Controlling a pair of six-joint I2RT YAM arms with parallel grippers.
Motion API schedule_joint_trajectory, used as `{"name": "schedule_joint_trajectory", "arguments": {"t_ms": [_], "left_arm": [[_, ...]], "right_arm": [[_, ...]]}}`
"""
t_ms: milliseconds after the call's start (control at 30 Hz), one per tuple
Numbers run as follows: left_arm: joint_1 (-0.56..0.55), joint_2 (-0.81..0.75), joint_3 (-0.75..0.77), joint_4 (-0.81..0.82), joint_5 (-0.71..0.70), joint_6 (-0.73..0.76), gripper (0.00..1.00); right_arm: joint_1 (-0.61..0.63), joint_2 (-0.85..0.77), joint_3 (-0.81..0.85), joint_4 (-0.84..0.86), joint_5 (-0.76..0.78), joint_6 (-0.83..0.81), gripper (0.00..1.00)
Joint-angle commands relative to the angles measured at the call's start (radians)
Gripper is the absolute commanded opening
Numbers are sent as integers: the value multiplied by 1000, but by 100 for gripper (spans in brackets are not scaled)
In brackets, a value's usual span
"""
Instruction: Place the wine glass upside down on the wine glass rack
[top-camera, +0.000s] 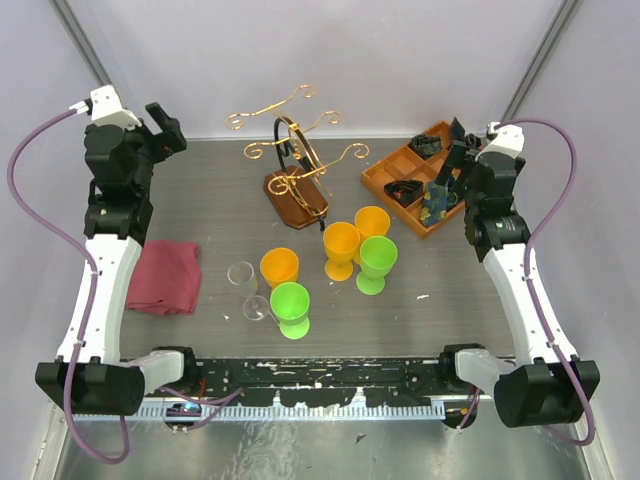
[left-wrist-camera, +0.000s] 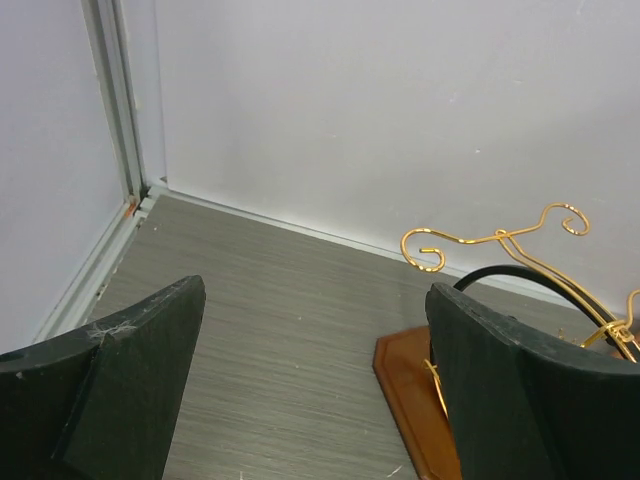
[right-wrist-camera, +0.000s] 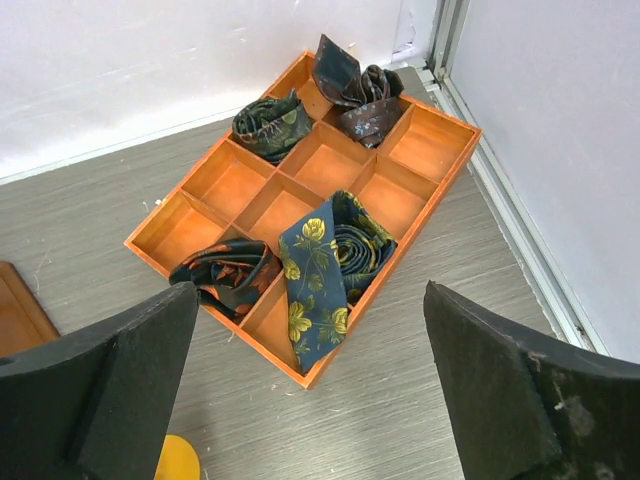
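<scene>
Hovering at the grey counter's (top-camera: 210, 190) 10 o'clock, the left end effector (top-camera: 168, 128) gapes fully open and empty. The gold wire wine glass rack (top-camera: 296, 160) on its angular brown wooden base is at 12 o'clock. Two clear wine glasses (top-camera: 242, 276) sit at the rack's 7 o'clock, beside orange and green plastic goblets (top-camera: 341, 247). The right end effector (right-wrist-camera: 310, 330), equally spread and empty, hangs over the orange compartment tray (top-camera: 385, 172) at 2 o'clock.

Grey table (top-camera: 200, 190) bears rack (top-camera: 296, 203), tray (top-camera: 383, 172), goblets (top-camera: 341, 243), glasses (top-camera: 242, 275), cloth (top-camera: 165, 277).
</scene>
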Motion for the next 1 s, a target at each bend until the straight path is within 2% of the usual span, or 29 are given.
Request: {"name": "schedule_joint_trajectory", "arguments": {"t_ms": [0, 267, 533, 633, 767, 967], "left_arm": [[0, -20, 7, -2, -14, 6, 98], [0, -7, 42, 8, 86, 172, 98], [0, 12, 80, -38, 63, 261, 98], [0, 20, 94, -46, 68, 247, 98], [0, 21, 94, -30, 173, 213, 98], [-1, 11, 61, -12, 224, 150, 98]], "right_arm": [[-1, -39, 34, 43, 13, 12, 100], [-1, -13, 94, -13, -27, 0, 100], [-1, 14, 125, -26, -208, -7, 100], [-1, 16, 151, -23, -256, -9, 100], [-1, 36, 200, -26, -308, -5, 100], [-1, 86, 254, -17, -364, 5, 100]]}}
